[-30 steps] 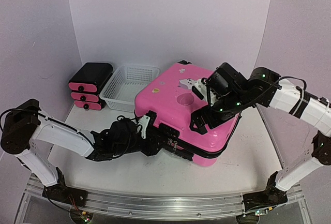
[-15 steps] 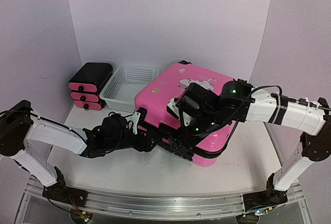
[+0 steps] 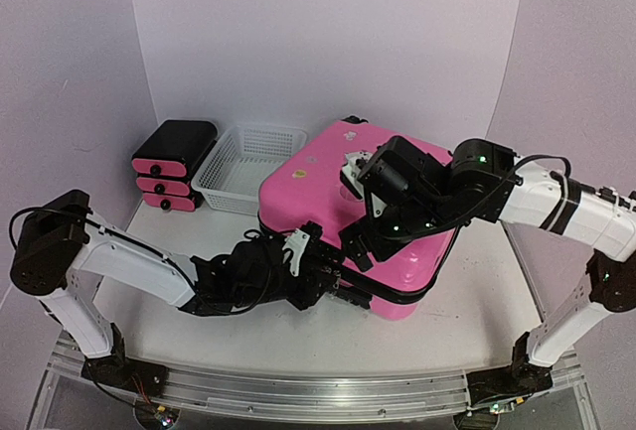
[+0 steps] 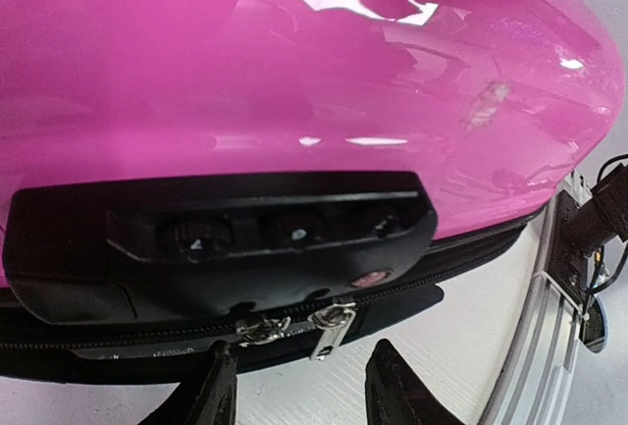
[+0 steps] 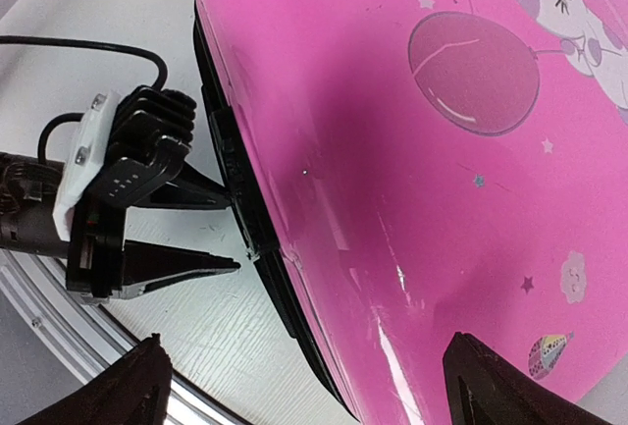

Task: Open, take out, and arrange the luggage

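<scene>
Robot lab booth: plain white backdrop walls (image 3: 328,43), aluminium mounting rail (image 3: 318,391).

Left arm (image 3: 129,259) low, right arm (image 3: 542,197) higher (jaws parted).

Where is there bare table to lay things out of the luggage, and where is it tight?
Bare table runs between the luggage front and the near rail, plus a strip along the luggage's right side. Tight: basket and drawers stand close at back-left; left end effector and right end effector crowd its front edge.
</scene>
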